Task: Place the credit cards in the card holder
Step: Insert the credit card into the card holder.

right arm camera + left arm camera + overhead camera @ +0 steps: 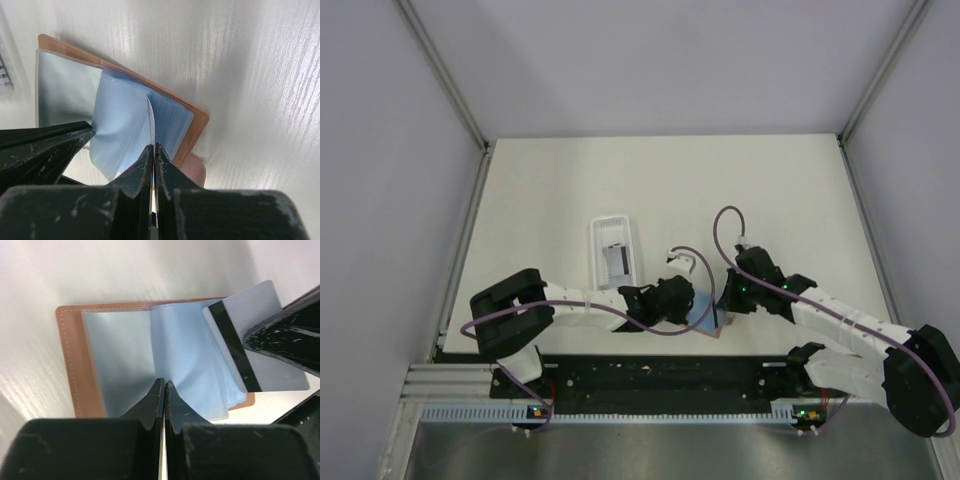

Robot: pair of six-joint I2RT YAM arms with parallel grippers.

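One card holder, one card in hand, one tray; both pairs of fingers closed.

The small orange-brown leather-like folding card holder lies open on the white desk between the two arms, near the front edge, with its pale blue-grey plastic sleeves fanned upward. The left gripper has its fingers together, pinched on the near edge of one sleeve. The right gripper has its fingers clamped on one thin grey credit card with a black stripe. That card is tilted, its striped end touching the sleeves on the holder's right half. One long white plastic tray sits just left of the left gripper, with a dark-and-grey card inside. Whether the tray holds one card or several I cannot tell.
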